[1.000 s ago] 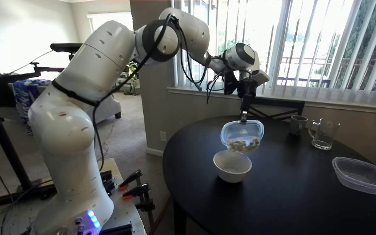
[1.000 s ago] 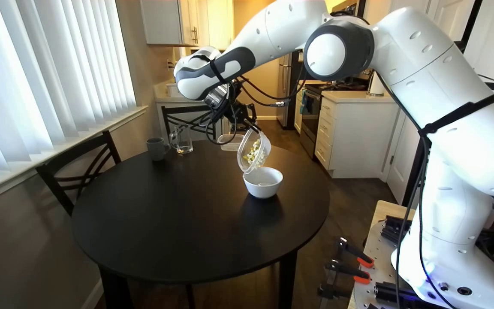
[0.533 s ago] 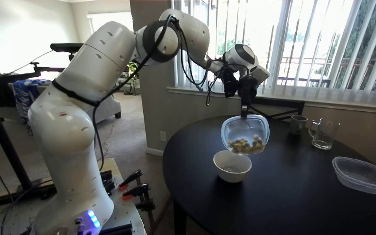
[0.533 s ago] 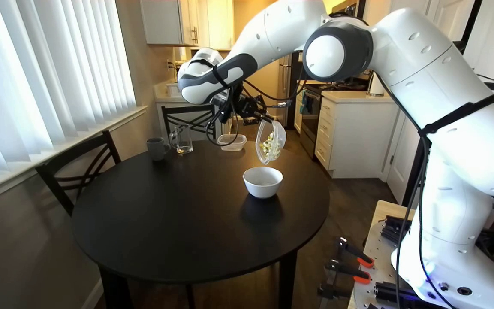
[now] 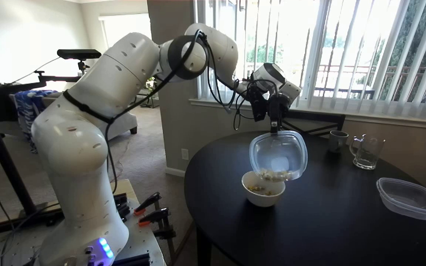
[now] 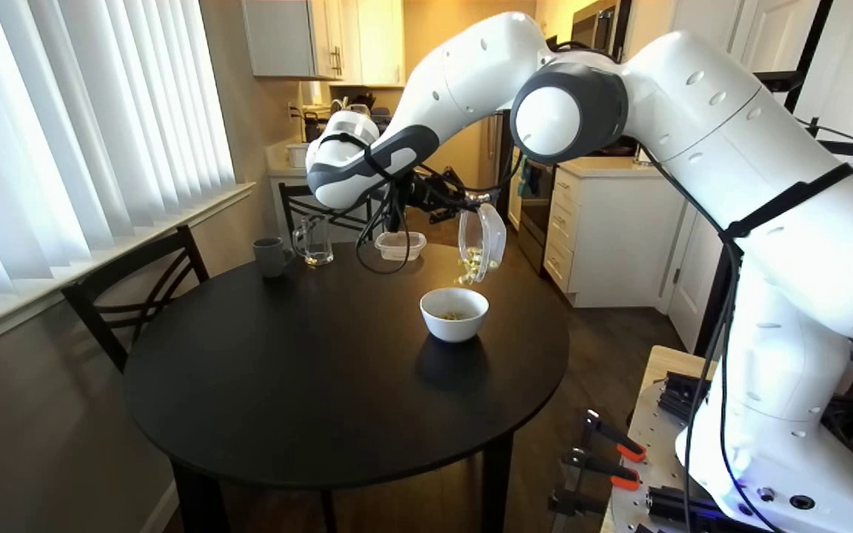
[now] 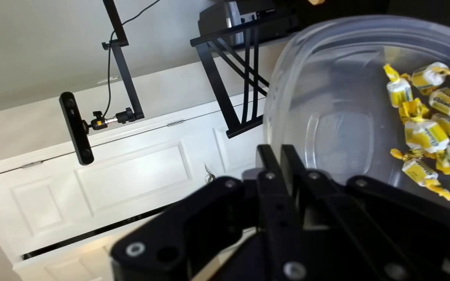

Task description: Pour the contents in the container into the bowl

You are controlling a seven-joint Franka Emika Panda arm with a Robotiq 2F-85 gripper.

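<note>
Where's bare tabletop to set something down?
In an exterior view: table from mug and white bowl to near edge; also between bowl and clear tub. Crowded: at the bowl, where gripper holds the tilted container; around mug and glass stein.

In an exterior view the camera stands back, tipped down over the worktop, facing the window. In an exterior view, from the opposite side of the arm, it faces the kitchen cabinets. Both exterior views share the worktop, arm and bowl. The wrist view looks along the fingers from close behind, into the container, the door beyond canted sideways.
</note>
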